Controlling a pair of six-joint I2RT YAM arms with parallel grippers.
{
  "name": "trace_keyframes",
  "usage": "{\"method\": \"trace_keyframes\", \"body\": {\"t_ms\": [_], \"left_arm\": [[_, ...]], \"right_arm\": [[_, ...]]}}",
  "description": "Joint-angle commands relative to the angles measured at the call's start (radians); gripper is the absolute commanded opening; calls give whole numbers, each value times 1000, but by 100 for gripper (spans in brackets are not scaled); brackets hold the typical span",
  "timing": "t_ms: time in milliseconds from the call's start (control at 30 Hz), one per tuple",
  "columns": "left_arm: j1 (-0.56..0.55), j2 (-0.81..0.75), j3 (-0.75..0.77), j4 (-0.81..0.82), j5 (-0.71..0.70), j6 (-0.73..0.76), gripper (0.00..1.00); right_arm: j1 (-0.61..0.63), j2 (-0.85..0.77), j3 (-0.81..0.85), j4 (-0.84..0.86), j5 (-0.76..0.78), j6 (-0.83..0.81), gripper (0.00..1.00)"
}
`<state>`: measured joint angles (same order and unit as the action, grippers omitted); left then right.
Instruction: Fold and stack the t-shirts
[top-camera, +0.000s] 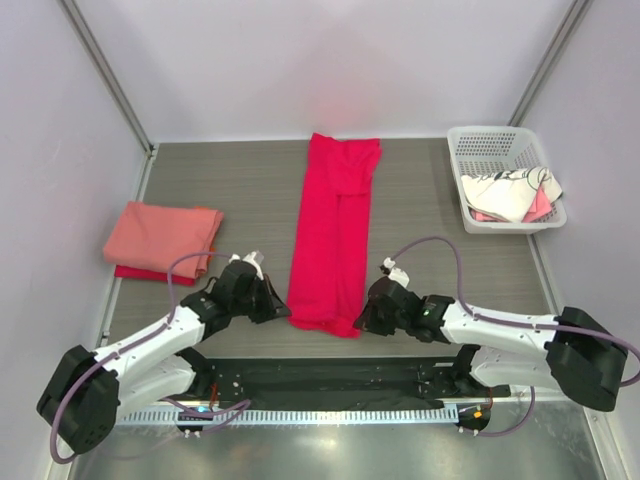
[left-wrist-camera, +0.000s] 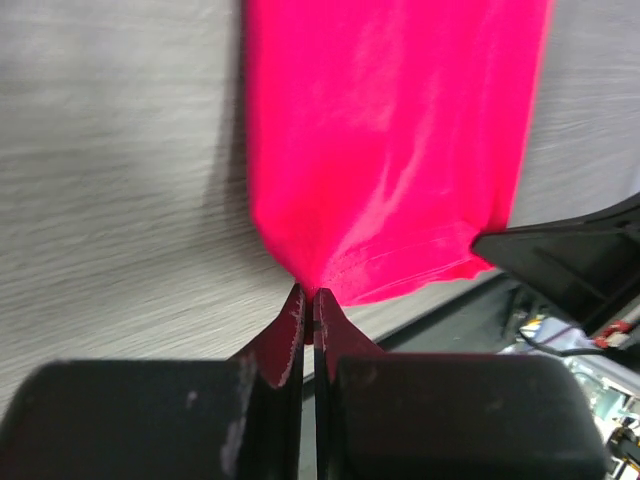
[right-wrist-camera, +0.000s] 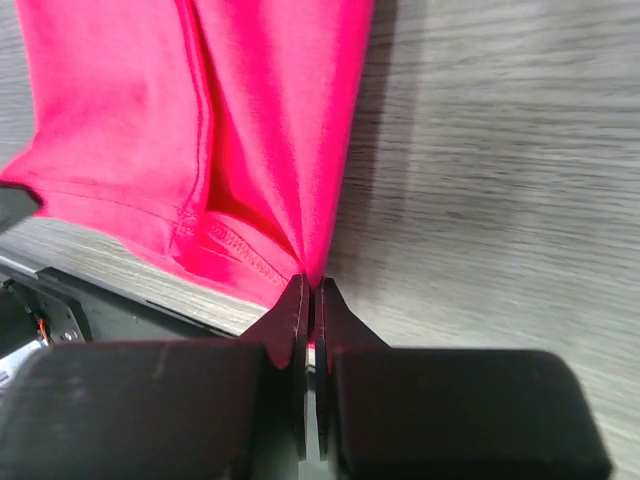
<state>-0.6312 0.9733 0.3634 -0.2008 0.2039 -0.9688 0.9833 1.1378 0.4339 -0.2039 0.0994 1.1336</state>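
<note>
A bright crimson t-shirt (top-camera: 333, 232) lies folded into a long narrow strip down the middle of the table. My left gripper (top-camera: 283, 312) is shut on its near left corner (left-wrist-camera: 310, 285). My right gripper (top-camera: 360, 322) is shut on its near right corner (right-wrist-camera: 312, 272). A salmon-pink t-shirt (top-camera: 160, 234) lies folded at the left, on top of a red one (top-camera: 135, 272) whose edge shows beneath. A white dark-printed t-shirt (top-camera: 508, 192) sits crumpled in the basket.
The white lattice basket (top-camera: 480, 146) stands at the back right. A black strip (top-camera: 320, 375) runs along the table's near edge between the arm bases. Grey walls close in the back and both sides.
</note>
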Motion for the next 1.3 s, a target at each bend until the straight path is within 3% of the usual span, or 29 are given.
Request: {"method": "trace_keyframes", "body": {"t_ms": [0, 267, 600, 867, 1267], "left_arm": [[30, 22, 121, 0, 58, 30, 0], [120, 235, 371, 23, 98, 67, 0], [237, 648, 736, 55, 72, 81, 0], [307, 941, 1018, 75, 111, 75, 0], [343, 1179, 1246, 95, 150, 47, 0]], "right_arm": [[-34, -52, 74, -98, 45, -70, 1], [-354, 16, 226, -111, -76, -264, 1], [-606, 442, 621, -106, -231, -431, 1], [-702, 755, 909, -107, -325, -462, 1], [-755, 953, 1115, -109, -377, -446, 1]]}}
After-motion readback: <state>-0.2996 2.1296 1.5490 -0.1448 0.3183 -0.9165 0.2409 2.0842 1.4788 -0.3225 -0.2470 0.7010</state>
